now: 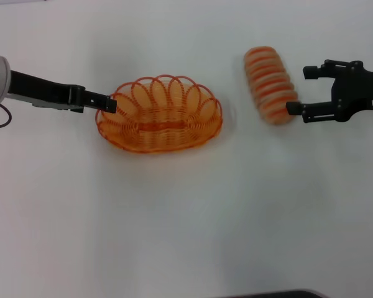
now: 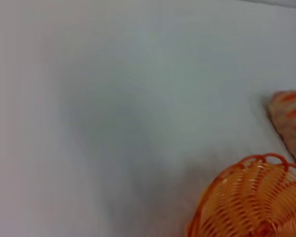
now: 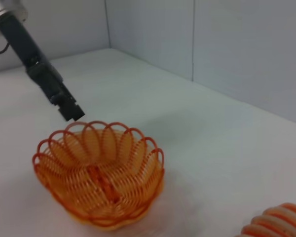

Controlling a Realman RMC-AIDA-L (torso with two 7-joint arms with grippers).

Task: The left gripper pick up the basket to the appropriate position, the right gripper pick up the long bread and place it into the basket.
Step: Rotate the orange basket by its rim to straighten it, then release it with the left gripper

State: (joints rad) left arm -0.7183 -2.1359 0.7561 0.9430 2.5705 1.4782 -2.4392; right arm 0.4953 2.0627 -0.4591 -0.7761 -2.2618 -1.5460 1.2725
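White table (image 1: 174, 236), grey walls (image 3: 237, 49); right pincer (image 1: 298, 90) gapes beside long bread (image 1: 270, 84); left pincer's (image 1: 109, 102) state unclear

The basket (image 1: 159, 114) sits on the white worktop (image 1: 186, 217), toward its far edge. The left pincer (image 1: 109, 103) is at the basket's left rim. Nearer the right edge lies the long bread (image 1: 270, 84), with the right pincer (image 1: 300, 89) spread open just beside it.

Lab bench: bare white tabletop (image 1: 174, 236), plain panel walls (image 3: 227, 44).
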